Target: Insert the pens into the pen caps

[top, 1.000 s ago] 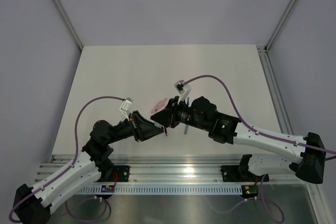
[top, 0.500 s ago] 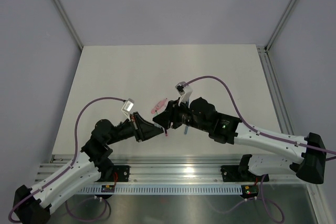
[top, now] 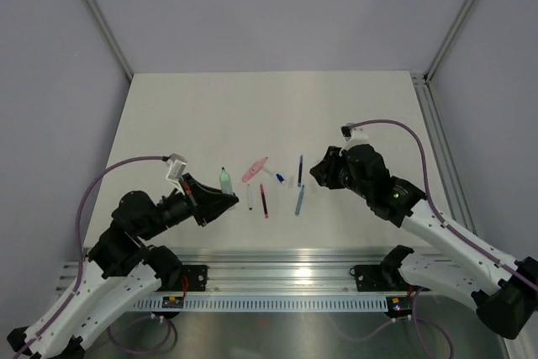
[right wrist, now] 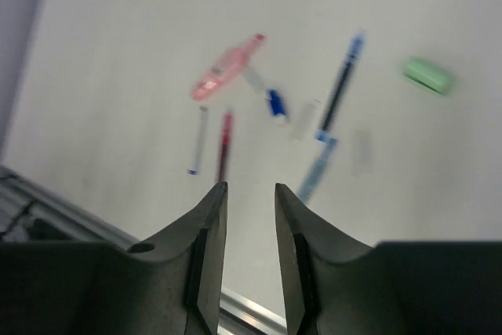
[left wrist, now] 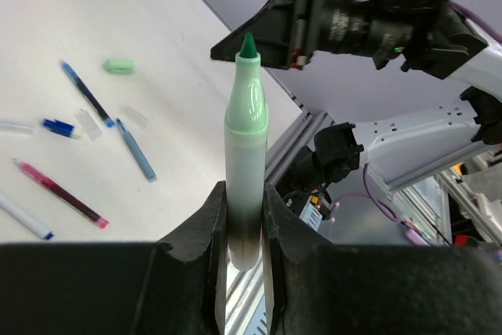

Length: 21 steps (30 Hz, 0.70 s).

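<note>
My left gripper [top: 225, 198] is shut on a mint green pen [left wrist: 246, 127] and holds it upright above the table, green tip exposed; the pen also shows in the top view [top: 224, 179]. My right gripper [right wrist: 251, 187] is open and empty, above the table right of the pens [top: 316, 172]. On the table lie a red pen [top: 263, 200], a dark blue pen [top: 300, 169], a light blue pen [top: 299, 199] and a pale pink pen [top: 255, 169]. A stubby mint green cap [right wrist: 427, 74] lies past the dark blue pen; it also shows in the left wrist view [left wrist: 119, 66].
A thin white stick [top: 249, 195] and a small blue piece [top: 278, 177] lie among the pens. The metal rail [top: 277, 279] runs along the near table edge. Grey walls close in the table at the back and sides.
Both arms have drawn apart from the table's middle: the left back to the left with the mint pen, the right back to the right. The pens on the table are now uncovered.
</note>
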Available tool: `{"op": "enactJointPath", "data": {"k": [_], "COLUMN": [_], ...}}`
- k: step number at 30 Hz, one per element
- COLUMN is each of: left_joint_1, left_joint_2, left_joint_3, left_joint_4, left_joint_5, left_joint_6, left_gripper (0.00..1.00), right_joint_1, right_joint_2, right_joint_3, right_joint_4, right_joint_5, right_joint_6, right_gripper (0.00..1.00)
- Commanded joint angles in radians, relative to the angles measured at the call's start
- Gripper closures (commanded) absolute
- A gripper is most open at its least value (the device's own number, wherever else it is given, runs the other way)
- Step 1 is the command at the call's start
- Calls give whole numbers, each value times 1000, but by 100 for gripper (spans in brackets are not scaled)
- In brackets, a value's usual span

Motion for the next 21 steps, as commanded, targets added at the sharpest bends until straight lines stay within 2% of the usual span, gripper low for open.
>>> {"op": "enactJointPath", "data": {"k": [1, 6, 11, 17, 18, 20, 21], "left_joint_1": [-4, -2, -2, -2, -2, -2, -1], "left_joint_2": [-41, -127, -145, -162, -170, -190, -199], "left_joint_3": [118, 121, 109, 98, 95, 94, 92], "left_joint_4": [-176, -244, -253, -248, -248, -248, -248], "left_joint_5": [-88, -141, -106, -44, -43, -41, -41], "left_joint_6": [140, 190, 210, 223, 223, 223, 225], "left_gripper": [100, 100, 100, 100, 100, 100, 100], "right_joint_1": [-73, -112, -142, -201, -204, -213, -213], "right_joint_2": [92, 402, 640, 728, 742, 798, 818], "right_joint_3": [103, 286, 384, 389, 398, 438, 452], "right_joint_4": [-199, -386, -374, -213, -205, -226, -257], "right_joint_5": [87, 204, 255, 167, 150, 121, 118], "right_joint_6": [-131, -278, -603, -806, -820, -841, -846], "right_gripper": [63, 59, 60, 53, 53, 44, 42]}}
